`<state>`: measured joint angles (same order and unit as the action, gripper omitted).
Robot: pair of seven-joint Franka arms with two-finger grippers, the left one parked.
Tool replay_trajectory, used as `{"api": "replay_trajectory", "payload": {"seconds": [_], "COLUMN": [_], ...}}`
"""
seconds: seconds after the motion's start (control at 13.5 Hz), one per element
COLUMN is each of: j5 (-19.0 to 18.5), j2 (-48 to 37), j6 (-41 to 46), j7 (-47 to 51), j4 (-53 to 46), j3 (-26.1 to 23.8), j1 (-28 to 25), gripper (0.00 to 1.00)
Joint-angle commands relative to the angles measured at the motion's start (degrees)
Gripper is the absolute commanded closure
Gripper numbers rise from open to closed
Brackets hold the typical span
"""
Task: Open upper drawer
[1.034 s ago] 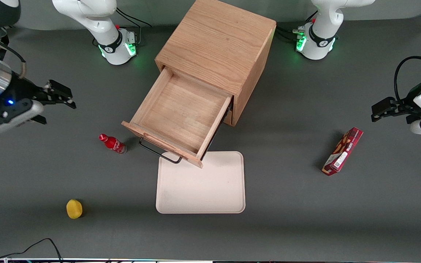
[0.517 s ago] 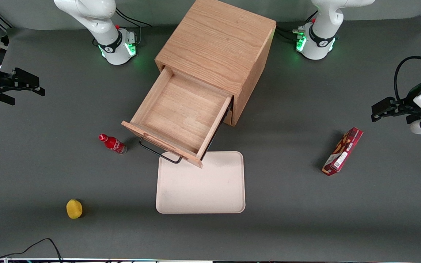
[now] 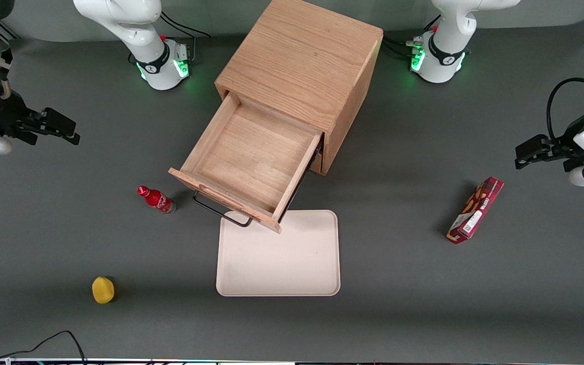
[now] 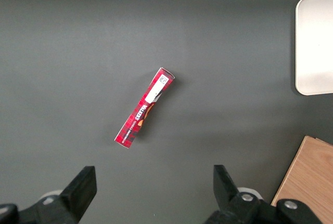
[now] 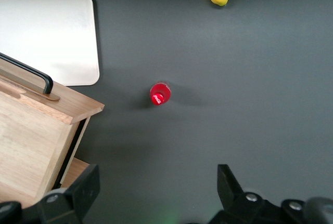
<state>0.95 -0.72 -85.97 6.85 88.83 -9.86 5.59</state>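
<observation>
We see the gripper [image 3: 61, 126] hanging above the dark surface [image 3: 424, 304] at the working arm's end, well apart from the cabinet [image 3: 302, 66]. Its jaws stand spread wide with nothing between them (the right wrist view shows both black fingers [image 5: 78, 190] parted over bare surface).

Nearest to it on the surface we find a small red bottle [image 3: 156, 198], standing upright, close beside the drawer front and nearer to the front camera than the gripper. From the right wrist view we look straight down on its red cap [image 5: 159, 93].

The upper drawer [image 3: 251, 162] is pulled far out of the wooden cabinet, its shallow light-oak tray open to view and holding nothing that we can make out. Its long black bar handle [image 3: 221, 212] runs along the drawer front, and the front corner overhangs the edge of a pale rectangular tray [image 3: 292, 263] lying flat on the surface, nearer the front camera than the cabinet.

Nearer still to the front camera, toward the working arm's end, sits a small yellow object [image 3: 103, 289] (rounded; we cannot say what it is). Toward the parked arm's end lies a red snack box [image 3: 475, 210], flat on the surface and well apart from the tray.
</observation>
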Motion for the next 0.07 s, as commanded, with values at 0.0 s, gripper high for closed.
{"api": "replay_trajectory", "payload": {"seconds": [0.0], "j5": [-1.0], "j2": [-0.3], "j6": [-0.5], "j7": [-3.2], "j4": [1.1], "j3": [2.7], "j1": [-1.5], "gripper": [0.00]}}
